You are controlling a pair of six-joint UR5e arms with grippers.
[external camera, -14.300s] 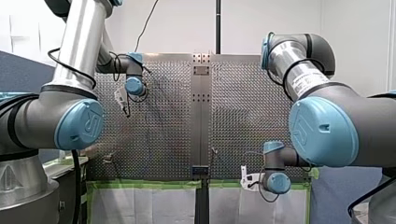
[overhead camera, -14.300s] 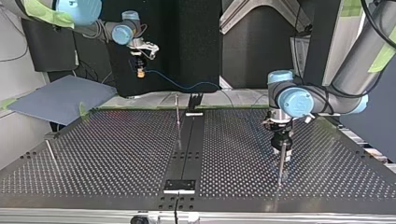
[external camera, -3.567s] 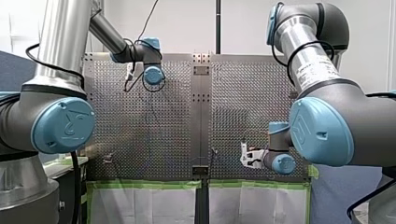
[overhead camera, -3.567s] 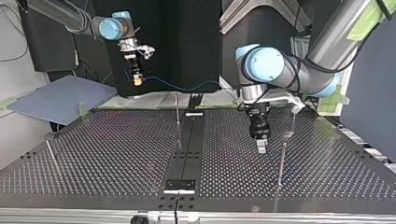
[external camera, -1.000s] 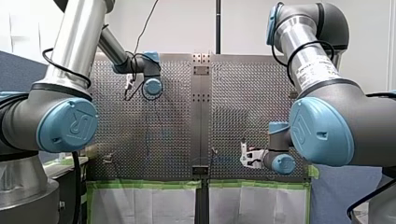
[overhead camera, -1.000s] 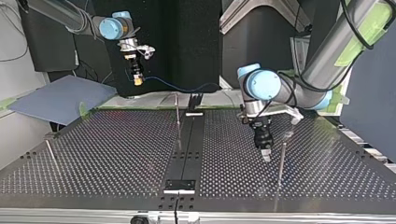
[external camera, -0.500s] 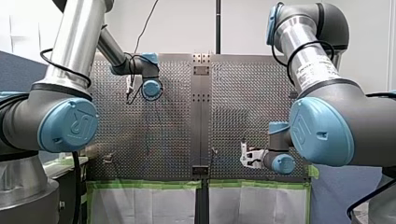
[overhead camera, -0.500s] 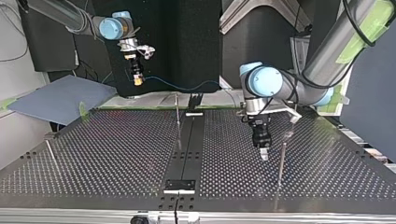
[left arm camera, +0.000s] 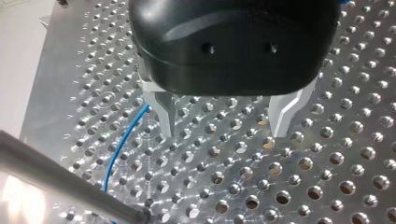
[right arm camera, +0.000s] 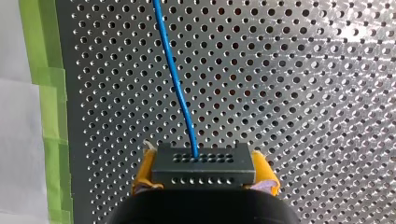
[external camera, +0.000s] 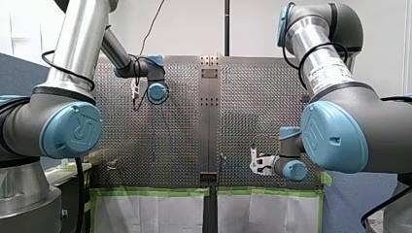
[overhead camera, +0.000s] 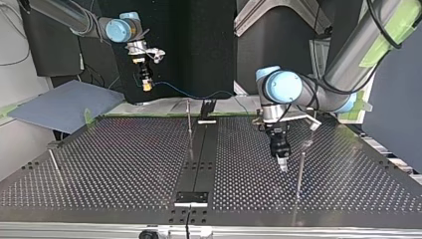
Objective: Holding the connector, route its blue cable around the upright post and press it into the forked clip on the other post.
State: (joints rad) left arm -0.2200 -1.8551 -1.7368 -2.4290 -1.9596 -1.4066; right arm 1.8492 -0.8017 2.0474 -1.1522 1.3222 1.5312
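The connector (right arm camera: 203, 164) is being held fast in the right jaws, clamped between their yellow pads (right arm camera: 142, 173), at the upper left of the top view and well above the table (overhead camera: 124, 164). The blue cable (right arm camera: 175, 79) is being let run out ahead of those jaws in a slack curve. In the top view it is being led toward the upper middle, behind the middle post (overhead camera: 189, 119), and whether it touches that post cannot be told. The left jaws are being held wide apart with nothing between them, low over the table right of centre in the top view, just beside the outer post (overhead camera: 299, 172). A stretch of cable is showing just outside one finger (left arm camera: 162, 112). By this judgement only the grasp is done, and wrapping and pressing into the clip are being left to do. The clip's fork is too small to make out.
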